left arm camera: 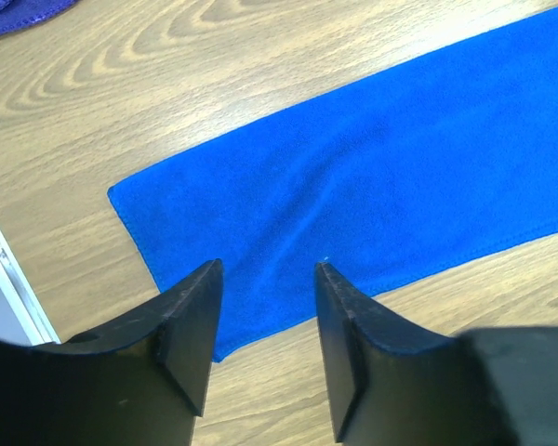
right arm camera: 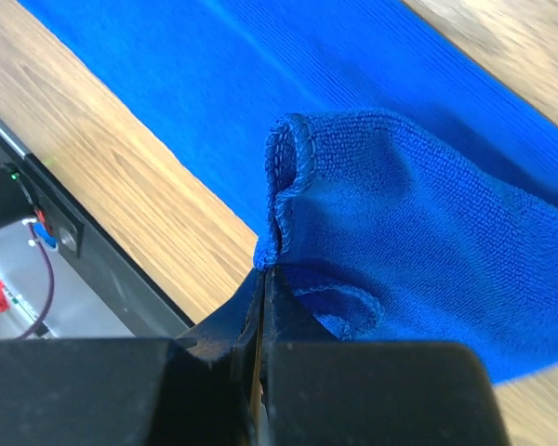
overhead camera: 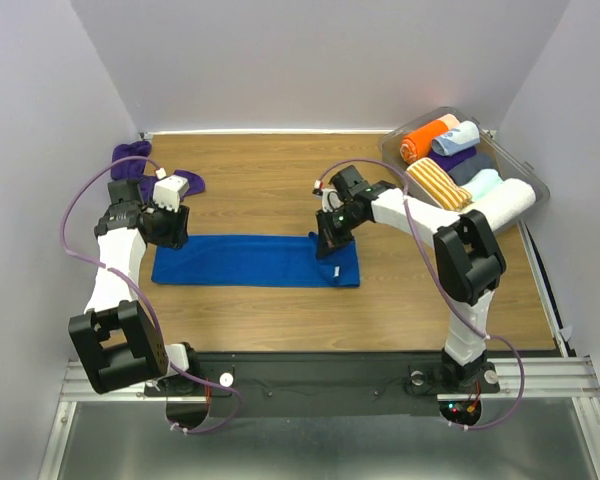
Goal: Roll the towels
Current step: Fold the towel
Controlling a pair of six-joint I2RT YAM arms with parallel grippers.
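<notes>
Right gripper [right arm camera: 266, 269] is pinched tight on the lifted end hem of the royal blue cloth towel [overhead camera: 245, 262], which lies flat on the wooden table [overhead camera: 270, 180], probably to start the first turn. Left gripper [left arm camera: 265, 271] hangs spread above the opposite end, likely to steady it.

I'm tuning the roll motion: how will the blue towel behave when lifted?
Probably floppy: the blue towel folds over where the right tool pinches its corner. Likely to bunch if pushed: faint ripples show ahead of the open left tool.
</notes>
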